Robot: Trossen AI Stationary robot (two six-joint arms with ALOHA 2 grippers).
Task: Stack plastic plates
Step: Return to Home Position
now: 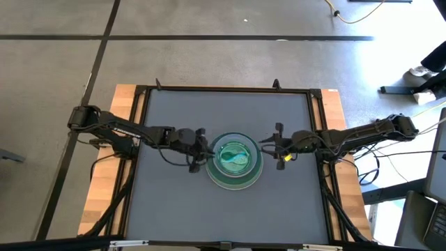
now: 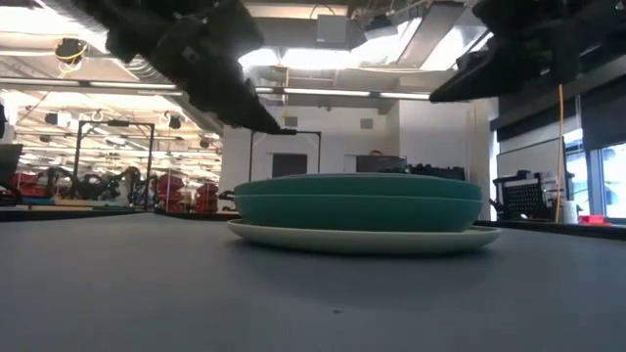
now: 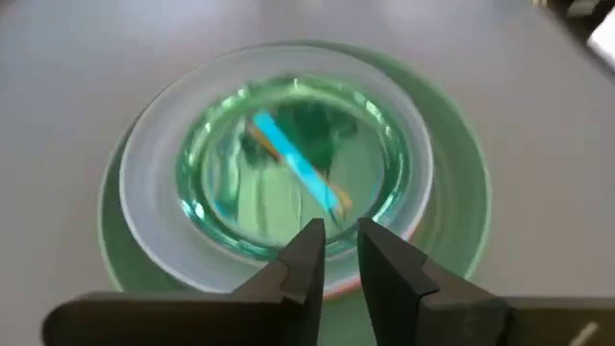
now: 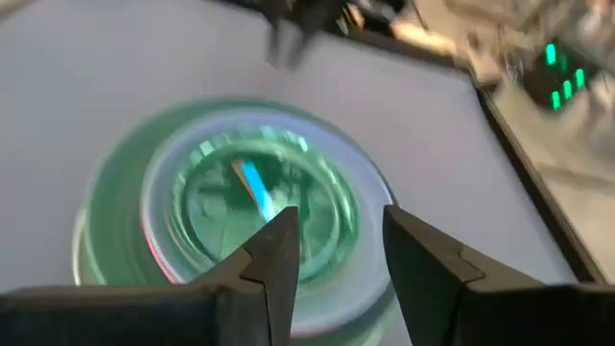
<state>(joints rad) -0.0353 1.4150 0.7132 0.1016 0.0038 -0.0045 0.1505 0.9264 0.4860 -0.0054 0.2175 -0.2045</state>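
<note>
The plates sit in one stack [image 1: 235,160] at the table's middle. A wide cream plate [image 2: 362,238] lies at the bottom on the mat, with green ones above it. From above I see a green outer rim, a pale lavender rim [image 3: 144,163] and small translucent green and teal plates in the centre [image 4: 240,202]. My left gripper [image 1: 203,150] hovers at the stack's left edge, its fingers [image 3: 340,235] a narrow gap apart with nothing between them. My right gripper [image 1: 270,144] hovers at the stack's right edge, open [image 4: 341,226]. In the low view both hang above the stack.
The grey mat [image 1: 174,209] has free room on every side of the stack. A black frame [image 1: 223,89] borders the mat, with wooden table edges [image 1: 122,97] outside it. Cables and equipment lie off the right side [image 1: 418,174].
</note>
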